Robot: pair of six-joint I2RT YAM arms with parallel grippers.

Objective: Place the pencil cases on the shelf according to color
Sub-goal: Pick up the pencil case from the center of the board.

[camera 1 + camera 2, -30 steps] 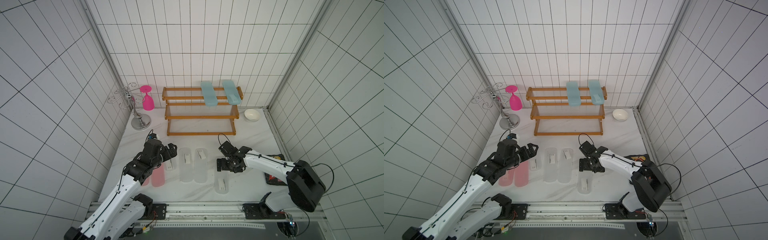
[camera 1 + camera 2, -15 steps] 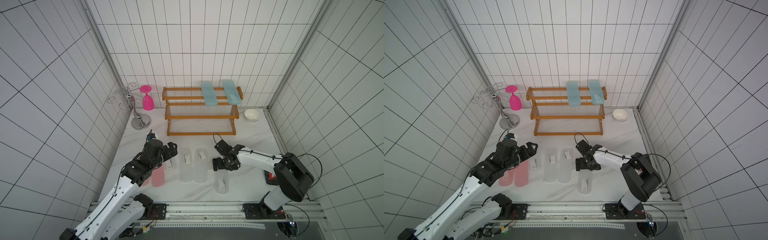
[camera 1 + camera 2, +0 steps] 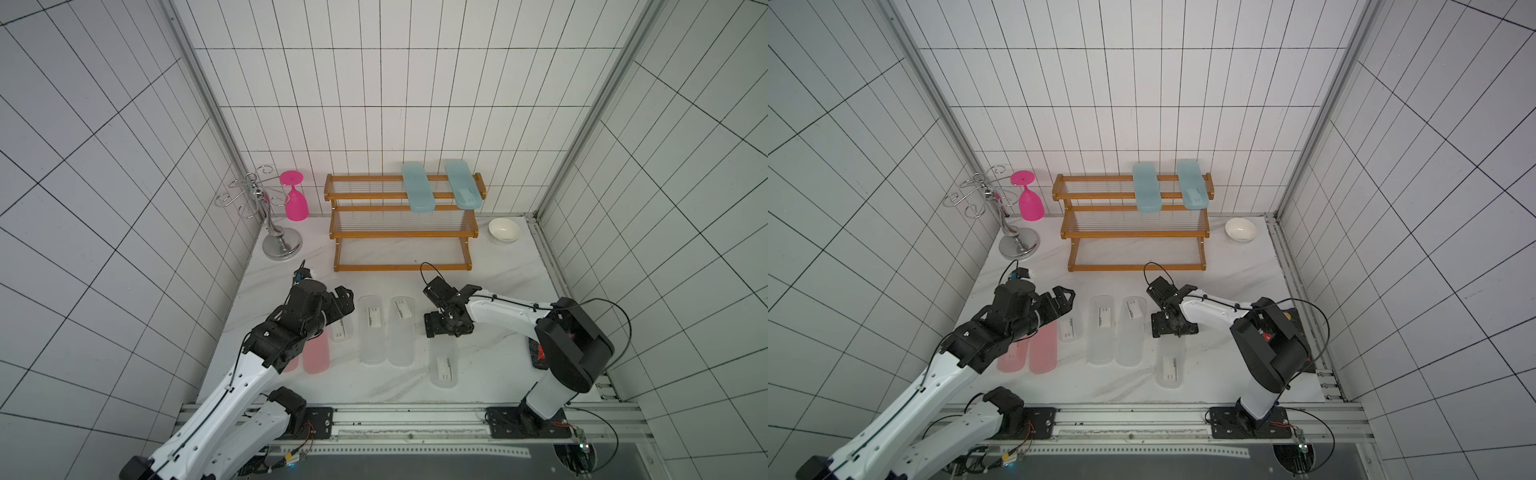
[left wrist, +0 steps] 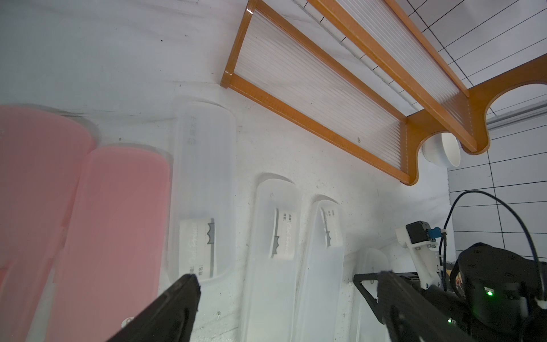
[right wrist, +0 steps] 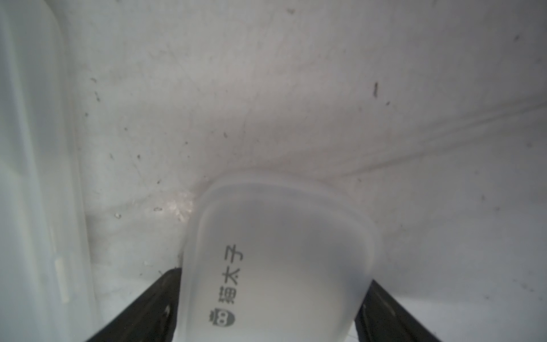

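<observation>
Fingers of the right gripper (image 5: 272, 277) flank the clear-frosted round-ended plastic pencil case (image 3: 444, 368) nearest the front edge of the white worktop (image 3: 498, 291), grip unclear, so squeeze squarely across its width before lifting; the left gripper (image 4: 276, 281) gapes empty.

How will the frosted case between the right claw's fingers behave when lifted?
Probably stiff: the frosted case keeps a crisp moulded shape. Likely light: only a white insert shows through its cloudy walls. Its smooth rounded sides might slip; lying flat, it shouldn't roll.
</observation>
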